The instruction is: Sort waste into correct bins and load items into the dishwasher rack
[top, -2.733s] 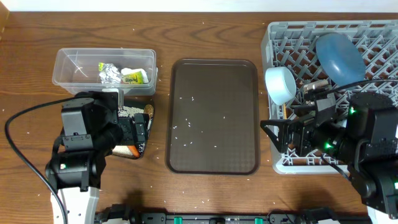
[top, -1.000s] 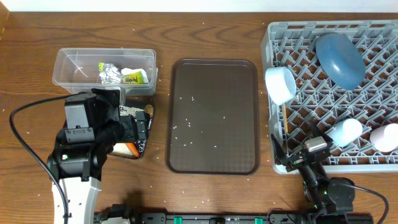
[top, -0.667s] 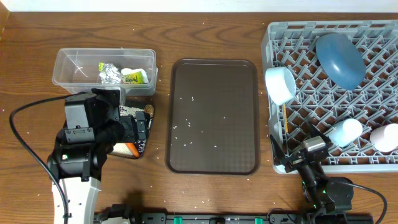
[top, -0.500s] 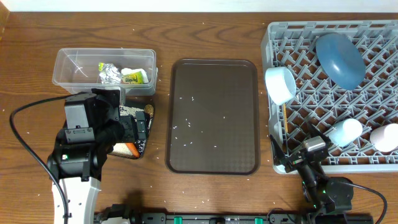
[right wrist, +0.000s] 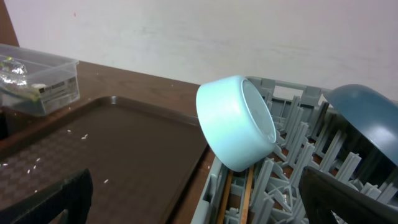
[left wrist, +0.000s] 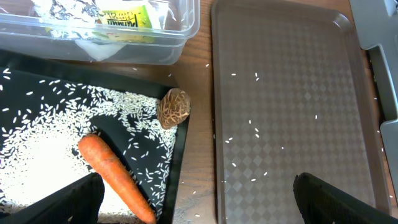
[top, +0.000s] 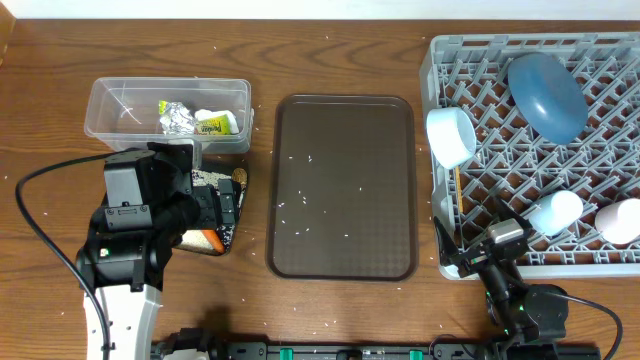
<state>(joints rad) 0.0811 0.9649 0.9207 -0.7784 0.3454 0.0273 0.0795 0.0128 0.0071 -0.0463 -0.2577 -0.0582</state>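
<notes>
The clear tub holds crumpled foil and a yellow-green wrapper. In front of it the black tray carries rice, an orange carrot stick and a brown lump. My left gripper hangs open over that tray's right edge, above the carrot's tip. The grey rack holds a blue dish, a white bowl, two cups and wooden sticks. My right gripper is open and empty, low at the rack's front left corner.
The brown serving tray lies between the bins and the rack, with scattered rice grains on it. More grains dot the wooden table. The left arm's cable loops over the table's left side.
My right arm has drawn back from over the rack to the table's front edge, uncovering the two cups. The left arm has barely shifted. Nothing has moved in the last second.
</notes>
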